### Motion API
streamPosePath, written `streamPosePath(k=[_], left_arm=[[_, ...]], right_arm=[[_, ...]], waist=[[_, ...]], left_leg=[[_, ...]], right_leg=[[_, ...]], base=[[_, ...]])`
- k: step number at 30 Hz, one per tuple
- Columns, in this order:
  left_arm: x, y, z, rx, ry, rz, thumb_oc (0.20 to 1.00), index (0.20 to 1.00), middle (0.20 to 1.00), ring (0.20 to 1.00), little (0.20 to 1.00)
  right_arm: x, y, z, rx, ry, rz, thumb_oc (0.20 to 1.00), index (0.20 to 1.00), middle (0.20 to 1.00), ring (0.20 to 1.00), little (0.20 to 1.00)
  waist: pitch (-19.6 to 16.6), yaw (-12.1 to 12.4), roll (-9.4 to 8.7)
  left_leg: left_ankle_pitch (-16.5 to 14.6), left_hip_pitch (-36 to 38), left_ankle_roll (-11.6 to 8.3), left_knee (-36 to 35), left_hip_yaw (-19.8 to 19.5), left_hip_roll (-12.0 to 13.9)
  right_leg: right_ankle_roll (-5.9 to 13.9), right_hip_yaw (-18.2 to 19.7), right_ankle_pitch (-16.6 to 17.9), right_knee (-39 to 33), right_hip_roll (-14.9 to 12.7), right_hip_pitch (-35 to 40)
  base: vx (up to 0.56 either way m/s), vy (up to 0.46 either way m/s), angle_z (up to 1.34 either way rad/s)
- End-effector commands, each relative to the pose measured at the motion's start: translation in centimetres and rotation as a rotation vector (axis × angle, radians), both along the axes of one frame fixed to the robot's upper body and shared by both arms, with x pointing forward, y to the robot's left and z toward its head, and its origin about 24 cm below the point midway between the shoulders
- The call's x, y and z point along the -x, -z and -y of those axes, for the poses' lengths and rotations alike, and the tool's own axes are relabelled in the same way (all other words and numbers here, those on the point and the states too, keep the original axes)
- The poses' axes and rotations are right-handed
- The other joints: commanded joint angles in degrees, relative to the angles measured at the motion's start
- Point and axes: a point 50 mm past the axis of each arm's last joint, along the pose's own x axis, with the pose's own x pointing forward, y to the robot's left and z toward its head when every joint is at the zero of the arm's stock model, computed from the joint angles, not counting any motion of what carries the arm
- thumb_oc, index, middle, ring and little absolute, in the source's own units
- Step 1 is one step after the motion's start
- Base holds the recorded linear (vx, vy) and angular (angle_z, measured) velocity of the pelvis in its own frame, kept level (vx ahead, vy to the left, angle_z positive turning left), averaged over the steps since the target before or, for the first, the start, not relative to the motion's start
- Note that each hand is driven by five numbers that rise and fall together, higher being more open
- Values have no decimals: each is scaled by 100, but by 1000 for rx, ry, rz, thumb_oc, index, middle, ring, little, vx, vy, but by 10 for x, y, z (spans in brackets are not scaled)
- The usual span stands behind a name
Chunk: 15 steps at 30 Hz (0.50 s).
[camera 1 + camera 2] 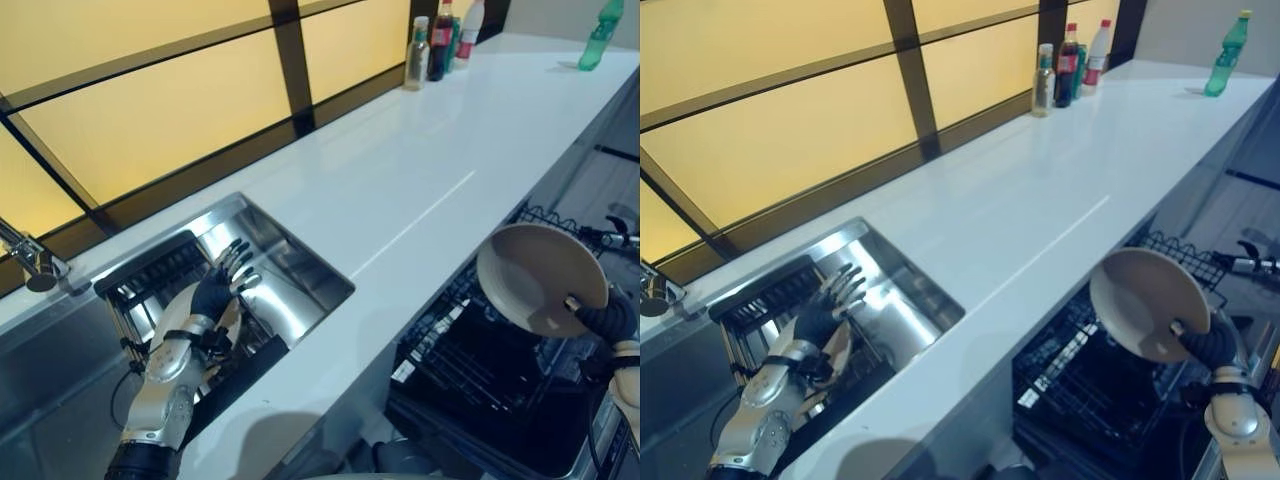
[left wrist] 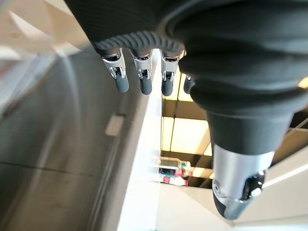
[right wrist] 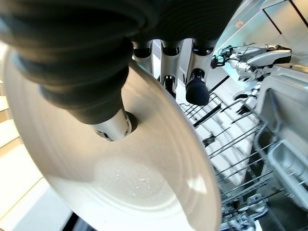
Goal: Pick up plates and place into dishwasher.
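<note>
My right robot hand (image 1: 1202,345) pinches the beige plate (image 1: 1145,303) by its rim above the open dishwasher rack (image 1: 480,370), left robot hand (image 1: 222,283) released over the sink (image 1: 300,262); I should tilt it edge-down between tines

Plate (image 1: 541,278): plain beige-cream, unpatterned.
Dishwasher rack (image 1: 470,360): black wire grid.
Countertop (image 1: 420,170): glossy white.
Sink (image 1: 290,285): brushed silver steel; black rack (image 1: 150,275) inside it.
Wall panels (image 1: 150,110): warm yellow, divided by dark brown frames.
Bottles (image 1: 440,40): one clear, one dark with red label, one white with red cap.
Separate bottle (image 1: 597,38): green.
Faucet (image 1: 30,258): silver.
</note>
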Motion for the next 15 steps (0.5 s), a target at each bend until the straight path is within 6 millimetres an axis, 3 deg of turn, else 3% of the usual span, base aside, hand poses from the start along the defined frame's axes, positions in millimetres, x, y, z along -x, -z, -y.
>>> streamPosePath(k=[1, 7, 15], left_arm=[[1, -15, -13, -29, -9, 66, 1000, 1000, 1000, 1000, 1000], [13, -11, -23, -41, -27, 35, 1000, 1000, 1000, 1000, 1000], [28, -6, -32, -42, -28, 8, 1000, 1000, 1000, 1000, 1000]], right_arm=[[-14, -6, -20, 36, -91, 39, 200, 200, 200, 200, 200], [5, 22, -18, 98, -45, -116, 200, 200, 200, 200, 200], [37, 42, -4, 247, 56, -255, 200, 200, 200, 200, 200]], waist=[[-196, 329, -390], [-117, 383, -456], [-47, 263, -324]], left_leg=[[-1621, -280, 738, 1675, -106, -281], [-1461, -289, 705, 1738, -51, -237], [-1595, -163, 704, 1812, -41, -131]], right_leg=[[745, -355, 761, -994, -363, -65], [749, -423, 866, -933, -447, -67], [857, -490, 756, -833, -474, -2]], base=[[72, -70, 5], [36, -76, 6], [62, -12, 9]])
